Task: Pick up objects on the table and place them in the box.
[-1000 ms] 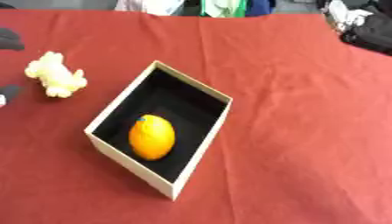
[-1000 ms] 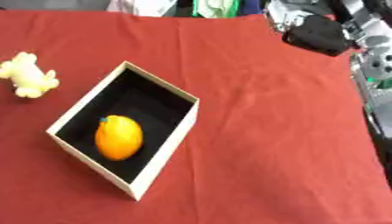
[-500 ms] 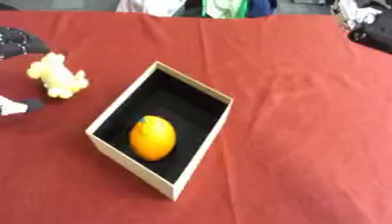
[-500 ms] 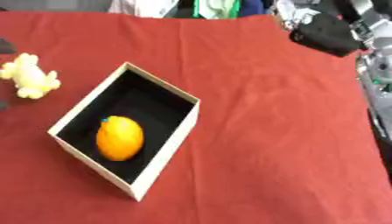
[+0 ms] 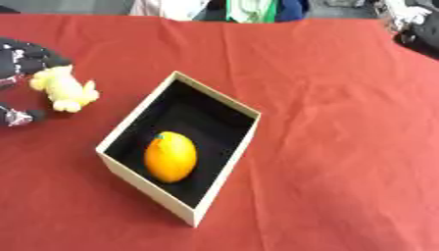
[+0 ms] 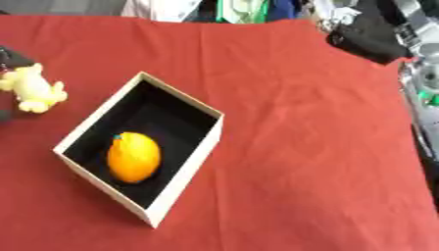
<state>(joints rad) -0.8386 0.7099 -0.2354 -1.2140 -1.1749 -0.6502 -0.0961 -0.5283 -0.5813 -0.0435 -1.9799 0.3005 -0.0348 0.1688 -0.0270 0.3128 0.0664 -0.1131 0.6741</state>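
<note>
The robot's black left hand [image 5: 19, 59] reaches in at the left edge of the table, its dark fingers curving over the top of a small pale yellow plush toy [image 5: 65, 88] while the silver-tipped thumb [image 5: 17, 116] sits lower, just beside the toy; whether the hand actually closes on it I cannot tell. The toy lies on the red tablecloth [image 5: 343, 122], near the left wall of a cream cardboard box with a black lining [image 5: 225, 166]. Inside the box, toward its near corner, rests a round orange fruit with a small green stem end [image 5: 170, 156]. The right hand [image 6: 369, 37] shows as a black shape at the upper right, its fingers unclear.
</note>
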